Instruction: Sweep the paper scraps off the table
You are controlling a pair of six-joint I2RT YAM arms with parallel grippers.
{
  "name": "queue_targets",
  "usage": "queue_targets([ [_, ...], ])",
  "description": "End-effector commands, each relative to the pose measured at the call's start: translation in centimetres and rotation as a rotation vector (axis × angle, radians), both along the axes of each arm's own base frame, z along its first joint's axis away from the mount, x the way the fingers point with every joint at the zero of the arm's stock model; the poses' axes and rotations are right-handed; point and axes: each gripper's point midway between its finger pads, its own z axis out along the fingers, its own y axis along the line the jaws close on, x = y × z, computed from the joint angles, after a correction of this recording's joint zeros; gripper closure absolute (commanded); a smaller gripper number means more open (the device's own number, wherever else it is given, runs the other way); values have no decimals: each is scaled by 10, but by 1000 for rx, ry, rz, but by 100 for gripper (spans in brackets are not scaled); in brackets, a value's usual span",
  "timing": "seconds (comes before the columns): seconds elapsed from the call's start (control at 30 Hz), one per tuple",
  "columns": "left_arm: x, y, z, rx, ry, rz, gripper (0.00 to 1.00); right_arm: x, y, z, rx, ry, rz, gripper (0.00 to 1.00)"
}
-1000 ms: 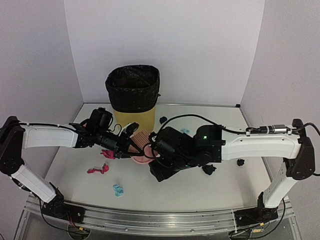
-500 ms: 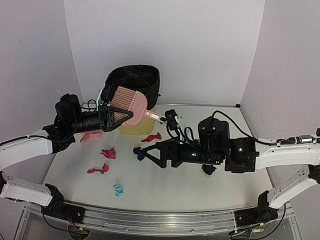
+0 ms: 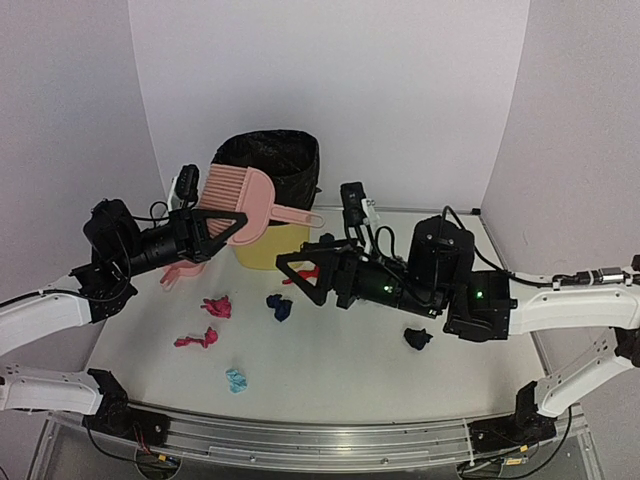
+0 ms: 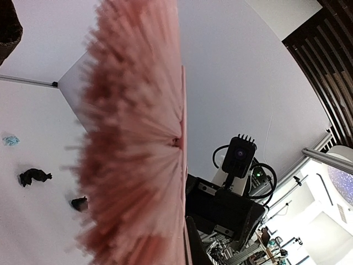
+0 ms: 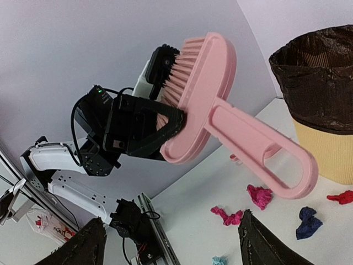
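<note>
Paper scraps (image 3: 217, 307) on white table (image 3: 340, 370) between white walls (image 3: 330, 80); left end effector (image 3: 215, 228) tight on brush (image 3: 240, 195), right end effector (image 3: 298, 275) spread.

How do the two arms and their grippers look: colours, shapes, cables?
The left arm and right arm have white links and black joints. The left gripper and right gripper are black, with triangular fingers. Thin black cables loop along them, and a green light glows on the right arm.

High over table (image 3: 340, 370); wrist close-ups (brush (image 3: 232, 200) shared)
</note>
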Motion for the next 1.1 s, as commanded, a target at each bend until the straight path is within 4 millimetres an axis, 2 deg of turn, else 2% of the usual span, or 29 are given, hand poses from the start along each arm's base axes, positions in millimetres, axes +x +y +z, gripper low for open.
queue_targets([
  [0.0, -13, 5, 21, -71, -64, -39, 100, 12, -7, 48, 115, -65, -76, 21],
  [0.2, -17, 4, 22, -97, -70, -74, 100, 16, -5, 65, 155, -76, -79, 28],
  [0.33, -22, 4, 23, -115, -76, -98, 100, 19, -3, 67, 158, -78, -76, 29],
  [0.53, -27, 9, 30, -137, -93, -94, 100, 33, -7, 61, 157, -53, -115, 30],
  [0.7, -25, 9, 27, -117, -79, -80, 100, 37, -8, 64, 163, -53, -117, 31],
  [0.9, -21, 5, 21, -103, -51, -84, 100, 34, 0, 68, 170, -50, -74, 46],
  [1.03, -18, 4, 18, -102, -41, -83, 100, 29, 4, 68, 173, -43, -36, 63],
  [1.07, -18, 3, 18, -101, -40, -81, 100, 28, 5, 68, 175, -41, -24, 70],
])
